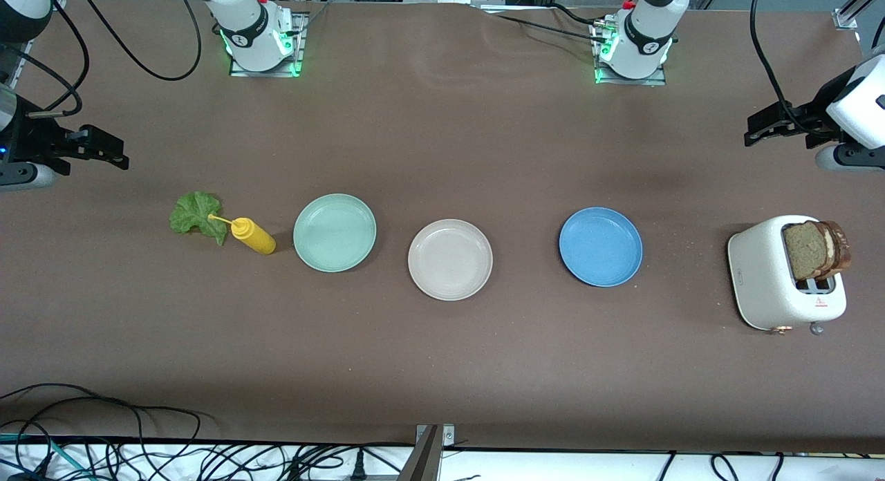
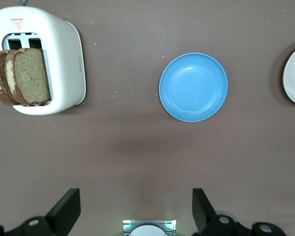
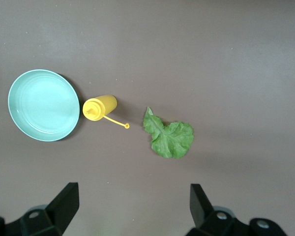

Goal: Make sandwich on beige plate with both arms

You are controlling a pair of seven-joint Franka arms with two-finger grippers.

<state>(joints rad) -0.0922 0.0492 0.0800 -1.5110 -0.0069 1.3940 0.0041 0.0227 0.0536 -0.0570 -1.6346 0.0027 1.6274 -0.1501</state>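
Table: brown surface carrying every item, with my two arms reaching in from its opposite ends. Toaster: white, at the left arm's end of the table, with two brown bread slices standing upright in its slots, tops projecting. Plates: three, set in a row across the middle. Blue plate is the one nearest the toaster; beige plate lies at the centre of the row, bare; mint-green plate lies toward the right arm's end. Lettuce leaf: flat on the table at the right arm's end, well apart from the beige plate. Squeeze bottle: yellow, standing between the leaf and the mint-green plate, with its tethered cap reaching over the leaf's edge.

Left gripper: raised over bare table behind the toaster, fingers spread wide, holding nothing. Right gripper: raised over bare table near the lettuce leaf, fingers spread wide, holding nothing.
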